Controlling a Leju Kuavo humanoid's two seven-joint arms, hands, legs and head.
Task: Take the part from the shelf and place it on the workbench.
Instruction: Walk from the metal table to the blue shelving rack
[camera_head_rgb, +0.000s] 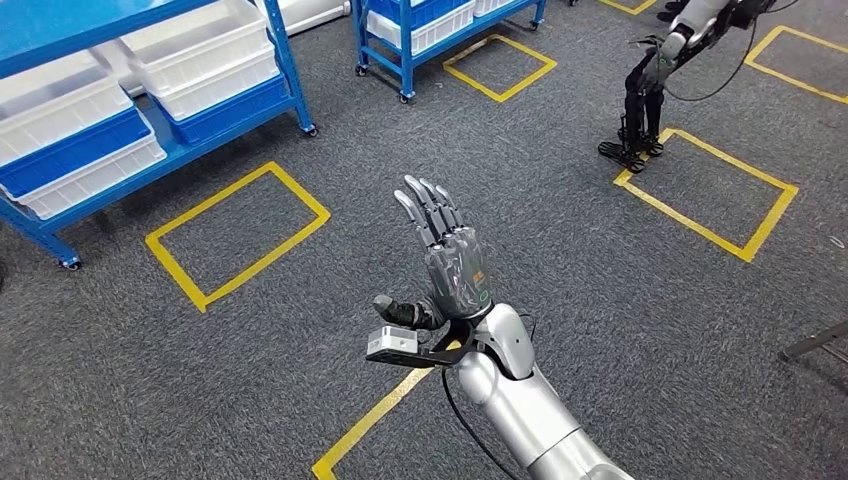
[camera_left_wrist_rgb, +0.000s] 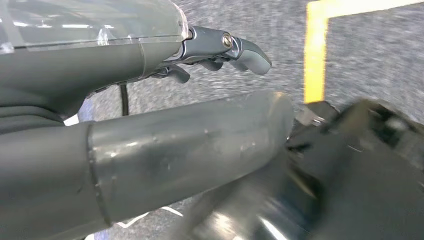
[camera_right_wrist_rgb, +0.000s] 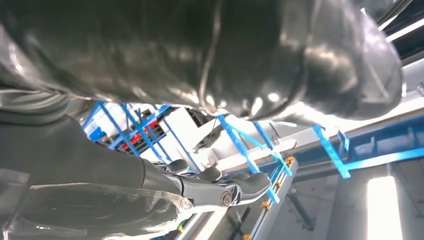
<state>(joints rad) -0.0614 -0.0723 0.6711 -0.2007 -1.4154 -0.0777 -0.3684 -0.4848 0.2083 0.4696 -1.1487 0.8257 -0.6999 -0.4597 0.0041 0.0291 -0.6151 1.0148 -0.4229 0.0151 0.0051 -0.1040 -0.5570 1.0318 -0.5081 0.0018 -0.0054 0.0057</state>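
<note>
The right hand (camera_head_rgb: 445, 255) is raised in front of the robot over the grey carpet floor (camera_head_rgb: 560, 230), its fingers (camera_head_rgb: 425, 205) straight, held close together and pointing away, the thumb off to the left; it holds nothing. The left hand (camera_left_wrist_rgb: 150, 100) hangs low near the floor, by a yellow tape line (camera_left_wrist_rgb: 315, 50); its fingers (camera_left_wrist_rgb: 245, 47) seem loosely bent, and whether they close on anything cannot be told, though nothing shows between them.

The part itself cannot be made out. It is presumably in one of the white bins (camera_head_rgb: 200, 60) on the blue shelf (camera_head_rgb: 290, 70) at the far left, well apart from the raised hand. No table appears.

Judging by this, the fetch has not begun. The risks: the arm swings toward the shelf with stiff, straight fingers and knocks a bin or the frame; the robot picks the wrong bin, since the contents are hidden; another robot (camera_head_rgb: 650, 90) stands at the far right, so a wide turn could bring the two close.
</note>
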